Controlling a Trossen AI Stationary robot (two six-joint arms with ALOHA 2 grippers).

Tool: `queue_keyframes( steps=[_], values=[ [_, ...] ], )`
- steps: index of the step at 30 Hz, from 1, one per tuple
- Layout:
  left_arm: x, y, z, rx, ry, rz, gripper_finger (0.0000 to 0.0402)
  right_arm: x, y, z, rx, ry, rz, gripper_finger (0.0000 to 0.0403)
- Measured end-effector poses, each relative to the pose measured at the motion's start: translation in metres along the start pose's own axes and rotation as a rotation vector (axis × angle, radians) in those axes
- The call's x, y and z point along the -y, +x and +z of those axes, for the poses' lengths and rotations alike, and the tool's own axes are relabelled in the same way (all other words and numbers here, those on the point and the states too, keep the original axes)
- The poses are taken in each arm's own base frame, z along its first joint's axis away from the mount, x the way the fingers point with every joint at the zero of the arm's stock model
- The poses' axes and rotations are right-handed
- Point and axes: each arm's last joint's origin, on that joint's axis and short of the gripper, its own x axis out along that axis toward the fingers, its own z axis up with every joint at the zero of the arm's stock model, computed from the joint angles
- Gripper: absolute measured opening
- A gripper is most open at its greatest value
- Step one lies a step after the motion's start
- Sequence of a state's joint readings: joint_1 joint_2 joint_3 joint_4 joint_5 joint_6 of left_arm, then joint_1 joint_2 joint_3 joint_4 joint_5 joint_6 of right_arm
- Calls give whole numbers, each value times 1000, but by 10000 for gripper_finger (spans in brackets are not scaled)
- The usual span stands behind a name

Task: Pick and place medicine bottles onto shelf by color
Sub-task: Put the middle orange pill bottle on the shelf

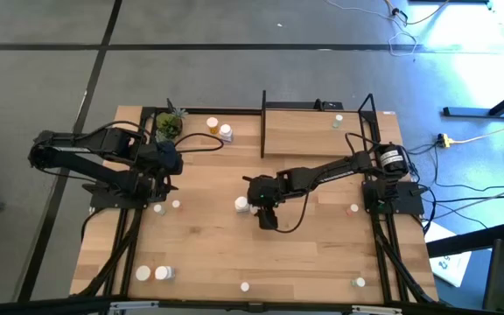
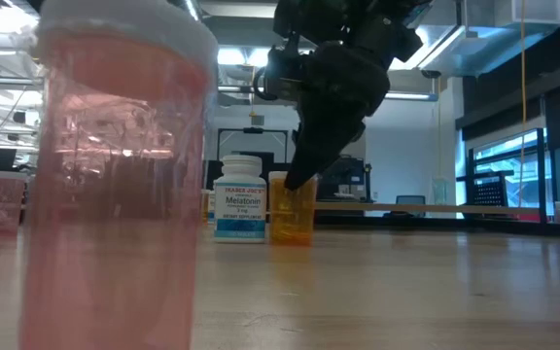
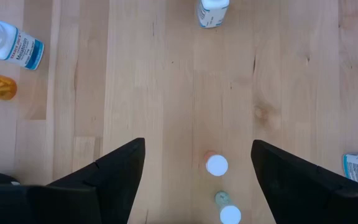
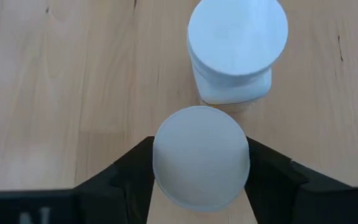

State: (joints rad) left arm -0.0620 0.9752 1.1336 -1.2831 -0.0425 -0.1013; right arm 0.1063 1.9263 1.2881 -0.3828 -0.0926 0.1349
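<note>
Near the table's centre, the right gripper (image 1: 254, 206) is brought down over a pair of bottles, and its two dark fingers (image 4: 126, 174) are set on either side of an orange bottle (image 2: 293, 209) with a white cap. They appear to touch the cap's sides, yet whether the pinch is firm cannot be told. A white bottle (image 4: 236, 53) stands just beside it, at about 12 o'clock in the wrist view. The grasping step is judged to be in hand; next, a firm closure is called for, then a straight lift so that the white neighbour is not knocked. A carry toward the shelf (image 1: 309, 131), at about 1 o'clock from the gripper, would follow.

The right arm is stretched from its base at 3 o'clock toward the middle, wrist tipped downward. The left gripper (image 1: 166, 179) is held spread over bare wood at 9 o'clock, with small bottles lying beyond its fingers.
</note>
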Motion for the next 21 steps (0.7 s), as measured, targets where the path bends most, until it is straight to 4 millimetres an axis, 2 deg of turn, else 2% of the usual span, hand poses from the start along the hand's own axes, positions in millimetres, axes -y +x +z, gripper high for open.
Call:
queue_keyframes(
  steps=[13,21],
  values=[
    [0,0,0,0,0,0,289,3,-2,1,6,106,-28,206],
    [0,0,0,1,0,0,289,15,-12,1,-15,179,-58,205]
  ],
)
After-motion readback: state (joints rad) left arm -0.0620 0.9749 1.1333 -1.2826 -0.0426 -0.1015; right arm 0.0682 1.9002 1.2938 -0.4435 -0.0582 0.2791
